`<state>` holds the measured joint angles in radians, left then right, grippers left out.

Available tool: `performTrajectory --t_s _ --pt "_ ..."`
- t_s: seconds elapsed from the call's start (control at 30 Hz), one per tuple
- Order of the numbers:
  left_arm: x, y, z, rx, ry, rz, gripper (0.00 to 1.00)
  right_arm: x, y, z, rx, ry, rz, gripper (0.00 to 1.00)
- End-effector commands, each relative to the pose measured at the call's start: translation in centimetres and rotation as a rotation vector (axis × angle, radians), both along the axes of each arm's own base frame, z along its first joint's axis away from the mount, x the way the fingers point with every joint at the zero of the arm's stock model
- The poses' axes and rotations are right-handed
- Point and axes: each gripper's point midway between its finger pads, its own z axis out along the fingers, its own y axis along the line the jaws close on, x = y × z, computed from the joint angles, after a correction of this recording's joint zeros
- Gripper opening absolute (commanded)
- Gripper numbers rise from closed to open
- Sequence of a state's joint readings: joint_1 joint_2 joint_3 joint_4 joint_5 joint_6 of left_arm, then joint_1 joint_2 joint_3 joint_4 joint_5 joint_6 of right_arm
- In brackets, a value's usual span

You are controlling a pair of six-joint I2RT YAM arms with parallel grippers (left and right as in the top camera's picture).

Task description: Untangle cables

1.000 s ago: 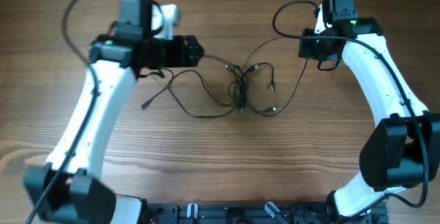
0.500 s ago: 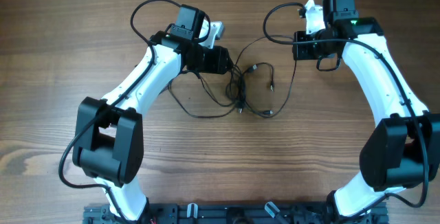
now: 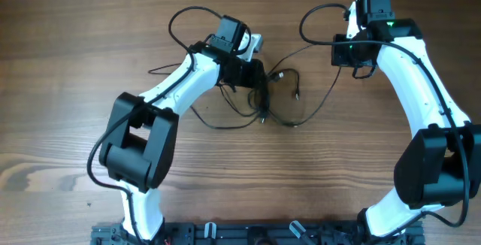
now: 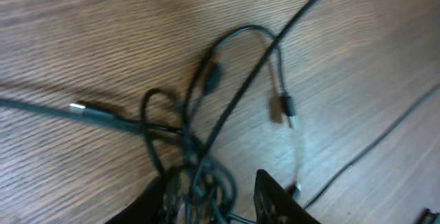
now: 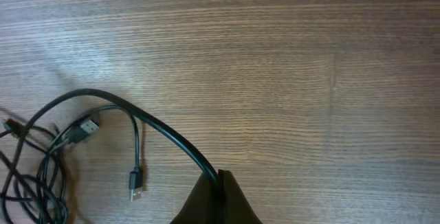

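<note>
The cables [image 3: 263,98] lie as a tangle of thin dark wires at the middle of the table, with loops spreading left and right. My left gripper [image 3: 258,76] is open at the tangle's top. In the left wrist view its jaws [image 4: 216,200] straddle the knotted bundle [image 4: 206,183], and a small plug [image 4: 285,106] lies beyond. My right gripper [image 3: 337,52] is to the right of the tangle. In the right wrist view it [image 5: 216,183] is shut on one black cable [image 5: 137,117] that curves left toward the tangle [image 5: 34,169].
Thicker black arm cables loop above each wrist, on the left [image 3: 188,19] and on the right [image 3: 319,16]. A loose USB plug [image 5: 135,181] and a second plug [image 5: 86,129] lie on the wood left of my right gripper. A long loop [image 3: 218,121] trails toward the table's front left.
My left arm has swung from the table's left side rightward onto the tangle, its jaws now around the knot. My right gripper has stayed nearly in place, still holding its cable.
</note>
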<state>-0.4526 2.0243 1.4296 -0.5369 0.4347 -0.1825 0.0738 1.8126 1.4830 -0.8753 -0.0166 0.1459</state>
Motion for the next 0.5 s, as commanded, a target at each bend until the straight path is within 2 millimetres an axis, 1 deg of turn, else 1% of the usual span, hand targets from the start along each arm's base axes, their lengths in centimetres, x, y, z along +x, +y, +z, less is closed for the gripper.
performTrajectory --t_s 0.0,0.17,0.33,0.47 --pt "0.9 1.6 -1.6 0.097 -0.012 0.081 0.36 0.3 -0.6 1.4 -0.017 -0.036 -0.029 0.04" --pt "1.5 1.4 -1.3 0.082 -0.026 0.108 0.36 0.2 -0.5 1.4 -0.016 -0.033 -0.029 0.04" --pt "1.0 0.4 -1.3 0.075 -0.023 0.089 0.35 0.2 -0.5 1.4 -0.016 -0.032 -0.029 0.04" --pt "1.2 0.1 -1.1 0.064 -0.024 0.109 0.33 0.2 -0.5 1.4 -0.016 -0.03 -0.028 0.04"
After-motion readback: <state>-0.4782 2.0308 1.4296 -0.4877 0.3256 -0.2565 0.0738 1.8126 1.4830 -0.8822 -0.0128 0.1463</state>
